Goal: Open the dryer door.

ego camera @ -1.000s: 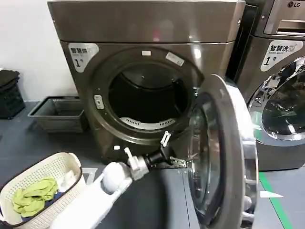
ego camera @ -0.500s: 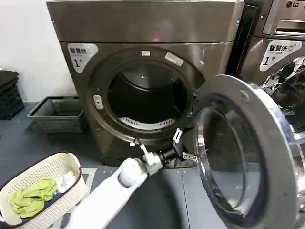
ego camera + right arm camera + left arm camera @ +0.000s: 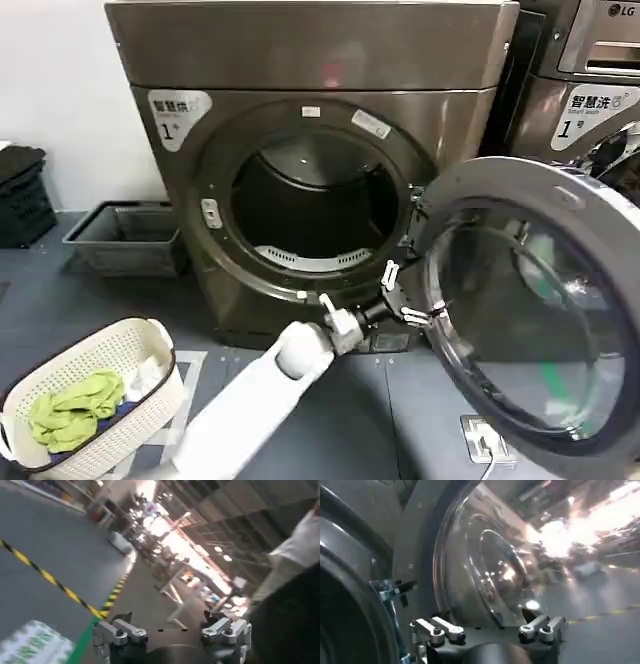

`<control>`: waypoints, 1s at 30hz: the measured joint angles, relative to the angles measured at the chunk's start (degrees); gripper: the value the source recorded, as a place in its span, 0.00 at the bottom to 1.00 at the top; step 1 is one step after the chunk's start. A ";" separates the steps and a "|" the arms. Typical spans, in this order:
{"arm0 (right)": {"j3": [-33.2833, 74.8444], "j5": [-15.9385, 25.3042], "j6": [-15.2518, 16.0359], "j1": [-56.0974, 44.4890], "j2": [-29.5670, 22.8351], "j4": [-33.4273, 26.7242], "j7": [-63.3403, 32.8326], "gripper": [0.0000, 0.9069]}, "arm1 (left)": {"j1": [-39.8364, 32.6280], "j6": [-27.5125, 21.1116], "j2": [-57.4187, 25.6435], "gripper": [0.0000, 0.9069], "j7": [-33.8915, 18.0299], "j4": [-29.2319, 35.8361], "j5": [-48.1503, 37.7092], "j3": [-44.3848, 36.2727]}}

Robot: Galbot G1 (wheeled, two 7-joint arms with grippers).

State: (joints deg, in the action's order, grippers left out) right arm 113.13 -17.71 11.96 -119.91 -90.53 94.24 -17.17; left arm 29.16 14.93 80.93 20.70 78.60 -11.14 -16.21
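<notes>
One arm working: my left end effector [image 3: 397, 293], fingers spread, sits against the dryer door [image 3: 530, 310] inner rim. I'd push outward steadily, staying low near the hinge side. Right end effector [image 3: 172, 632] is open too, idle.

1. Dryer door [image 3: 530, 310] stands swung to the right of the drum opening [image 3: 310, 205].
2. Left gripper [image 3: 402, 297] sits between opening and door.
3. Basket [image 3: 85, 400] lies front-left; tray [image 3: 125, 238] behind it.

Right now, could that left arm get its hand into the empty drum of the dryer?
Probably yes. The dryer door is swung wide to the right, leaving the drum opening unblocked. The left hand, fingers open, sits at the door's inner rim just below the opening, so a short move should reach inside.
</notes>
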 joint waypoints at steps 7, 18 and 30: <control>3.02 0.02 1.52 0.14 0.34 -1.64 1.16 1.00 | -2.12 0.68 3.45 1.00 -0.66 -3.66 1.19 -0.61; 4.31 -0.30 1.56 0.17 -0.04 -0.98 2.10 1.00 | -2.49 0.95 6.39 1.00 -0.92 -6.79 1.69 -0.43; 4.90 -0.74 1.71 0.10 -0.05 -1.06 2.59 1.00 | -3.18 0.98 6.87 1.00 -0.91 -7.35 0.90 -0.32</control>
State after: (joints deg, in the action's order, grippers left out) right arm 118.03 -18.46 13.67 -119.81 -90.58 93.17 -14.57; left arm 25.98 15.91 87.80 19.78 71.26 -10.25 -16.53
